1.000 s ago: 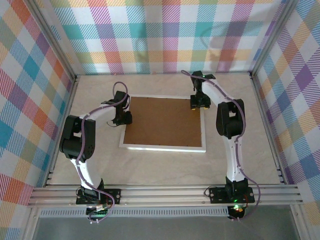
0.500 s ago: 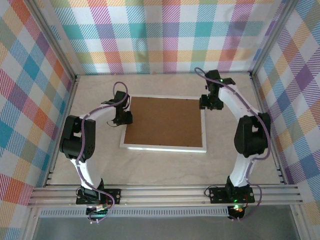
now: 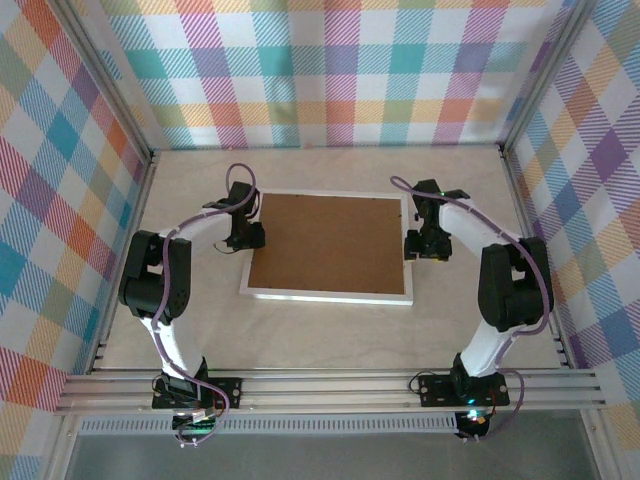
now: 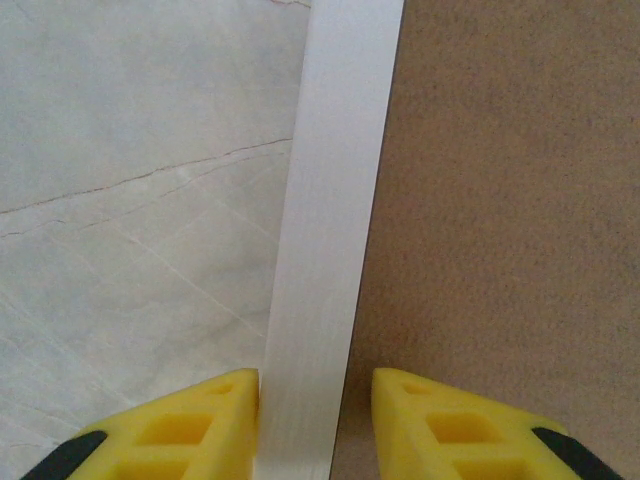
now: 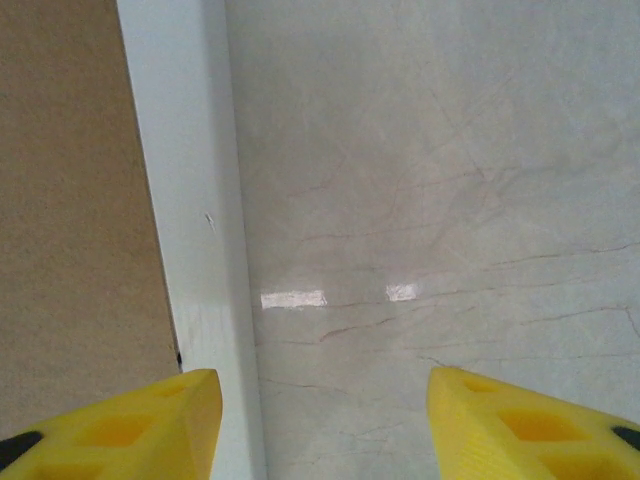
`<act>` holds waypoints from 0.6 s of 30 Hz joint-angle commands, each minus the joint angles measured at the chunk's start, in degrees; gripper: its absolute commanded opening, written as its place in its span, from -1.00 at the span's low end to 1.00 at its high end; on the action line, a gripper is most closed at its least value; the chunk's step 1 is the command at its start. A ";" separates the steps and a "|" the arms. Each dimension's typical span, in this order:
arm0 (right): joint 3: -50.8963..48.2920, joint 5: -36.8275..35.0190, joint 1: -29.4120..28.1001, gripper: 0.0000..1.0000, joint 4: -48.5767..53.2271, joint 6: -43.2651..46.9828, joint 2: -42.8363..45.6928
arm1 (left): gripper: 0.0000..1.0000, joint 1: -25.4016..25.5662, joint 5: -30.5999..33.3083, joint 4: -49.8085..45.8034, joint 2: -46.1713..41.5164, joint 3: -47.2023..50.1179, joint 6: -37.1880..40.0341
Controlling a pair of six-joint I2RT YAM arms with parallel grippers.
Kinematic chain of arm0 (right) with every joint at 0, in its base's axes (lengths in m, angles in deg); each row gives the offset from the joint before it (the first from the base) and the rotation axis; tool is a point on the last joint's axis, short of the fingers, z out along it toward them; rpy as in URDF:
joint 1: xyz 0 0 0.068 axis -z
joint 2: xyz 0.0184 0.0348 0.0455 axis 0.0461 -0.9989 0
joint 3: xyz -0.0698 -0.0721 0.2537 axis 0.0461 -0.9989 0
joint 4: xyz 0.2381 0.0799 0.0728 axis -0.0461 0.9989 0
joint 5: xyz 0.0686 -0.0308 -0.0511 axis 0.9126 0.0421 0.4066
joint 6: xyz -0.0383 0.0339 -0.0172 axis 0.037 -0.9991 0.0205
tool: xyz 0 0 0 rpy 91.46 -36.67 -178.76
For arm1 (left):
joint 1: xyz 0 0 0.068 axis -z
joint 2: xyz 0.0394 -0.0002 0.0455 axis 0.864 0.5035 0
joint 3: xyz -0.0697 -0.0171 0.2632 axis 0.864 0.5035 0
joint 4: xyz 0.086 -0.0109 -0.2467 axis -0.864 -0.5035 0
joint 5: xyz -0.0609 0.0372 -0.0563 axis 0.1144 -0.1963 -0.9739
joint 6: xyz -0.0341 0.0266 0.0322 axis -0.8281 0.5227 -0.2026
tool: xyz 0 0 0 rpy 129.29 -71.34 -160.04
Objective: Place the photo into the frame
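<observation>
Nearest the arm bases, bare pale marble-patterned table (image 3: 330,335) runs up to the near rail of the large thin-edged white rectangular picture frame (image 3: 330,297). The frame lies flat at mid-table, back upward, with a plain brown backing board (image 3: 330,240) filling its opening. Whether the photo already sits beneath that board I cannot tell.

A little farther in, the right gripper (image 5: 322,372) hovers at the frame's right rail with its jaws wide apart and nothing between them but rail edge and table. One yellow finger (image 5: 120,425) is over the inner side of the rail, the other over the bare tabletop.

Across the board, the left gripper (image 4: 315,375) straddles the left rail. Its outer finger (image 4: 190,430) touches the rail's edge, while the inner one stands over the board with a slim gap. I cannot tell whether it truly pinches.

The risk, I judge, lies in the smooth surface. A one-sided push or an off-centre closing on the right could slide or twist the frame. A lift by one rail could let the loose board slip out.
</observation>
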 commanded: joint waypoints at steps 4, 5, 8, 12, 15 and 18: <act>-2.78 2.37 -1.41 0.14 -2.01 -2.59 0.29 | -0.32 0.62 -3.58 -2.60 -0.25 -0.68 -0.75; -3.23 2.66 -1.60 0.14 -2.11 -2.77 0.23 | -0.32 0.62 -3.60 -2.53 -0.25 -0.65 -0.80; -4.16 2.60 -2.08 0.14 -2.53 -3.27 -0.10 | -0.32 0.64 -3.62 -2.44 0.05 -0.85 -0.89; -4.66 2.88 -2.27 0.14 -3.82 -3.75 -0.58 | -0.32 0.62 -4.18 -2.43 0.26 -0.98 -1.13; -4.69 2.77 -2.39 0.14 -4.35 -3.79 -1.45 | -0.32 0.62 -4.61 -2.27 0.18 -0.79 -1.37; -5.00 2.77 -2.52 0.13 -5.05 -3.88 -1.94 | -0.32 0.63 -4.72 -2.18 0.10 -0.50 -1.37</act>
